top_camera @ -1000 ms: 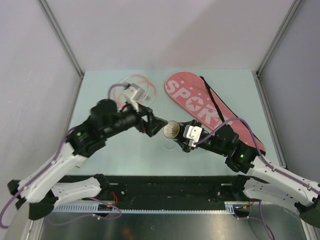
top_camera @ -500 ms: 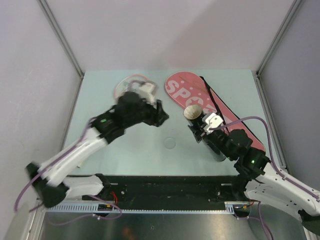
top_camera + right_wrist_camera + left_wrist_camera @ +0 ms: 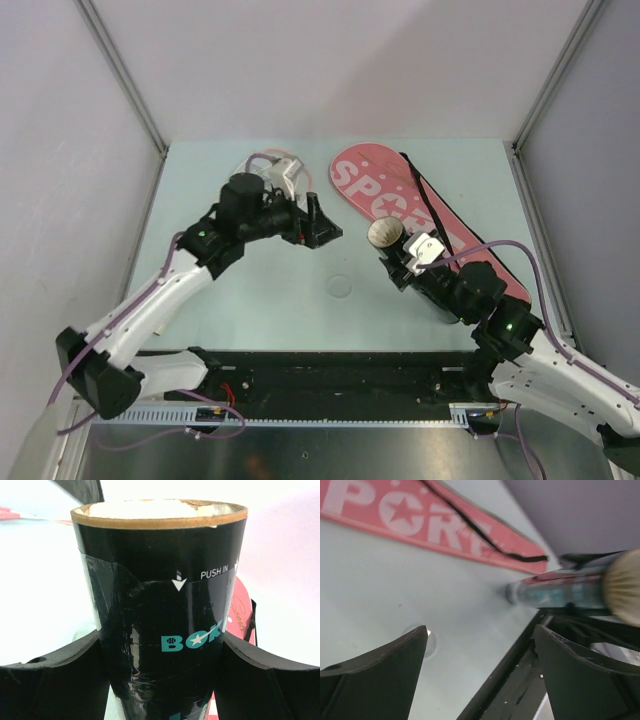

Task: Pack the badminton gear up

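Clamping the black shuttlecock tube (image 3: 159, 605) at a tilt over the desk (image 3: 250, 290), the right gripper (image 3: 398, 260) sits beside the pink "SPORT" racket cover (image 3: 365, 182); the left gripper (image 3: 318, 222) hangs spread wide and empty.

The tube (image 3: 160, 595) fills the centre, its brown-rimmed open mouth at 12 o'clock, lettered "PUSH IN" and "BOK". Black fingers (image 3: 50, 680) press its sides at 8 and 4 o'clock. The cover (image 3: 241, 612) and strap (image 3: 252, 620) show at 3 o'clock.
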Available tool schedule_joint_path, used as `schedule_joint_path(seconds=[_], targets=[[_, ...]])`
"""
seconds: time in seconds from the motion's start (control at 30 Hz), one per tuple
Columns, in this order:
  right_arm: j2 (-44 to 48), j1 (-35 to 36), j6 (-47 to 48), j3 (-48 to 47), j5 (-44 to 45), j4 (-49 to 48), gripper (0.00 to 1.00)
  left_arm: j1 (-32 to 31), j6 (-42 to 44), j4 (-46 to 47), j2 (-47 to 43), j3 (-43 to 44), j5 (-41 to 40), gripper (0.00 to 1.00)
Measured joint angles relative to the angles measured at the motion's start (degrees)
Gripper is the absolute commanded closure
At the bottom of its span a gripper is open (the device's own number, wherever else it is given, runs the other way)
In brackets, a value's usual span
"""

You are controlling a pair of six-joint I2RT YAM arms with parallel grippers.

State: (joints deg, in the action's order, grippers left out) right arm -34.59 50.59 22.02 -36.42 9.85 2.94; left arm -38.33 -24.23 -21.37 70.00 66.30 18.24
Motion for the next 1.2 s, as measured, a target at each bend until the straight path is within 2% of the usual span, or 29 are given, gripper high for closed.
schedule_joint_path(seconds=[0.07, 0.27, 0.43, 0.6, 0.73, 0.93, 1.1, 1.2], targets=[[-0.70, 0.72, 0.90, 0.00, -0.72, 0.02, 1.00, 2.29, -0.44, 1.73, -2.80, 0.00, 4.13, 0.02], [-1.92, 3.21, 3.26, 0.00, -3.63, 0.44, 1.00, 1.64, -1.03, 3.74, -3.67, 0.70, 18.53, 0.06], [-2.27, 3.87, 4.22, 0.00, -5.86, 0.66, 1.00, -0.13, -1.22, 3.72, -1.36, 1.38, 22.60, 0.08], [-2.93, 5.03, 5.29, 0.00, -7.34, 0.72, 1.00, -3.28, -1.22, 3.65, 1.90, 2.95, 22.86, 0.16], [-3.39, 6.38, 6.16, 0.00, -7.89, 0.76, 1.00, -4.39, -1.53, 3.67, 3.93, 4.07, 21.51, 0.30], [-3.76, 7.50, 6.93, 0.00, -7.10, 1.57, 1.00, -7.15, -1.68, 3.19, 6.43, 4.87, 16.44, 0.38], [-4.42, 8.00, 7.28, 0.11, -4.90, 1.75, 1.00, -10.86, -1.42, 2.89, 8.28, 5.05, 10.75, 0.39], [-4.63, 8.00, 7.56, 0.35, -4.04, 1.51, 1.00, -11.47, -1.40, 2.78, 8.31, 5.05, 8.09, 0.30]])
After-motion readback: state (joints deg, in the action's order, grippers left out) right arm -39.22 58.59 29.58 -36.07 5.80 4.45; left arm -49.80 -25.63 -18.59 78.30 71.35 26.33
